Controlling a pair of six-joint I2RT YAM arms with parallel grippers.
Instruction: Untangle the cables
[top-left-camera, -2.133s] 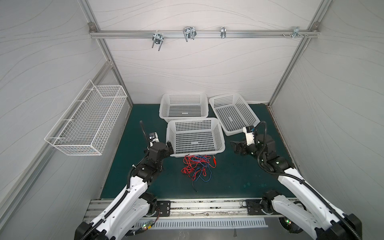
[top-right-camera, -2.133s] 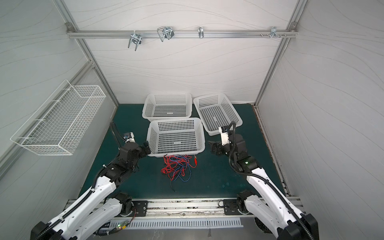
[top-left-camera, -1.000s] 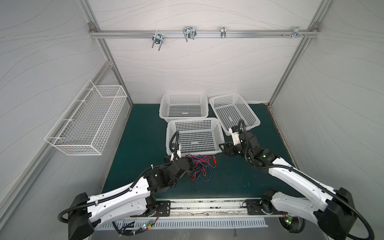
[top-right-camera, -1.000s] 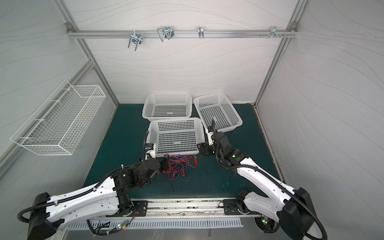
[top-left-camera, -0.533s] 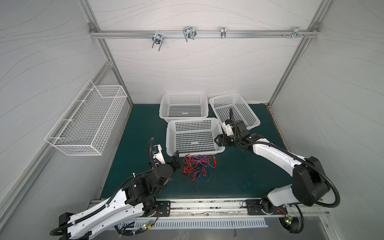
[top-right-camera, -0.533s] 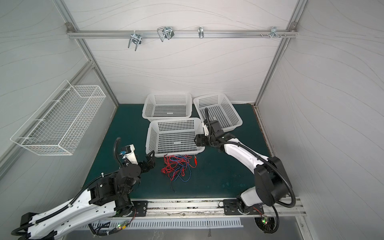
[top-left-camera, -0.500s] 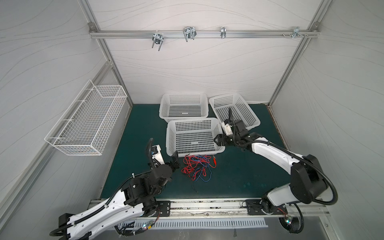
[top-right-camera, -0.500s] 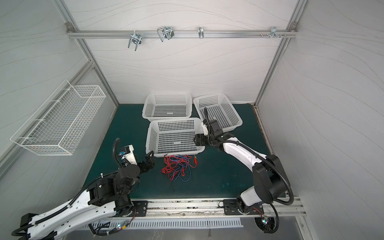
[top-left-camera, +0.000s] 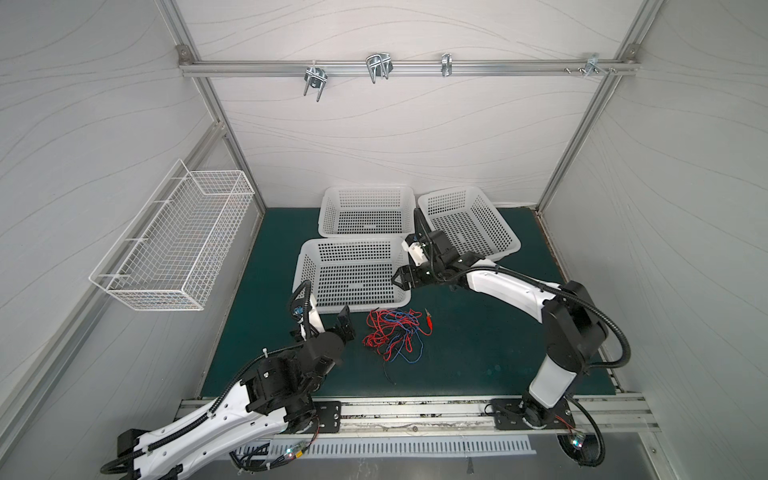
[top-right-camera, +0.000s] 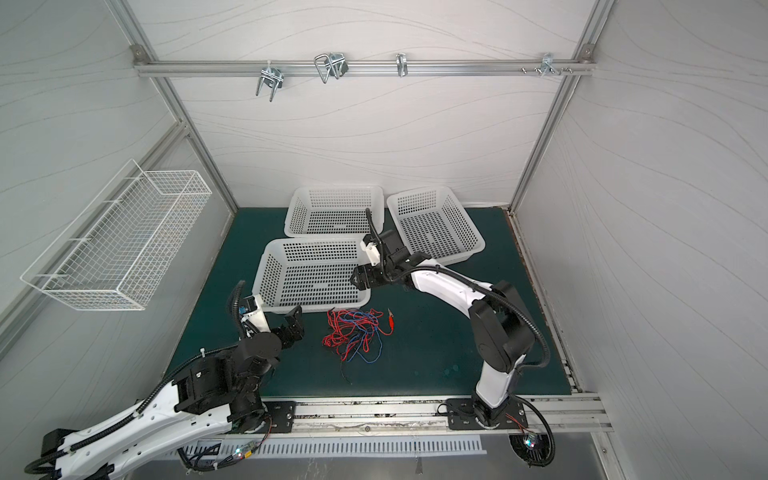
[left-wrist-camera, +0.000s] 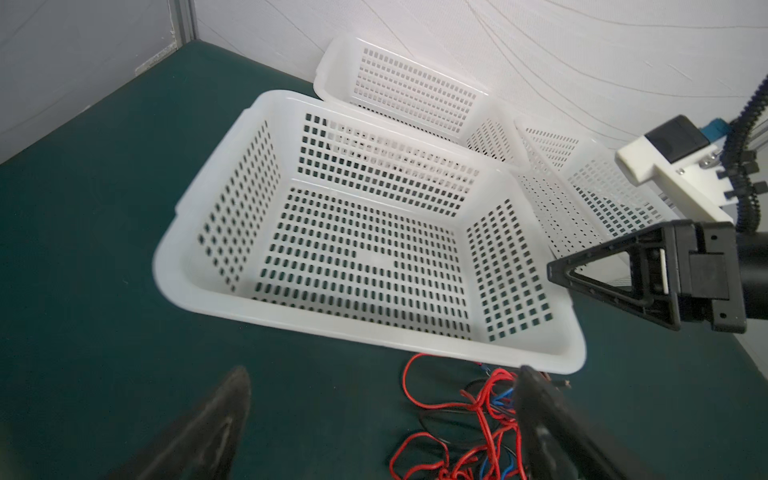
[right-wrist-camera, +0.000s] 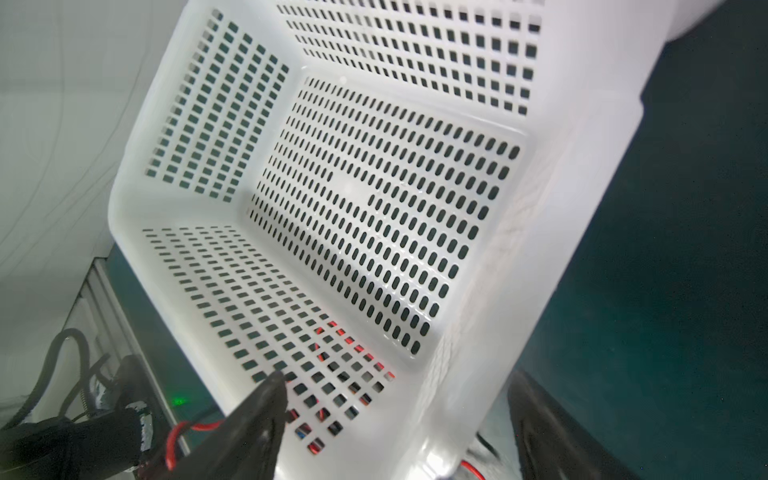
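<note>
Lying beside the wide left end effector, cables sit apart from wide right end effector.

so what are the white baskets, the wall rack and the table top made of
White baskets: moulded plastic, smooth, slightly glossy, slots through walls and floor. Wall rack: thin metal wire in a welded grid, white coated. Table top: dark green matte sheet, perhaps rubber or foam; cannot tell which.

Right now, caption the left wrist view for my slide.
Open left end effector beside the tangled cables, in front of an empty white basket; right end effector at the basket's corner.
</note>
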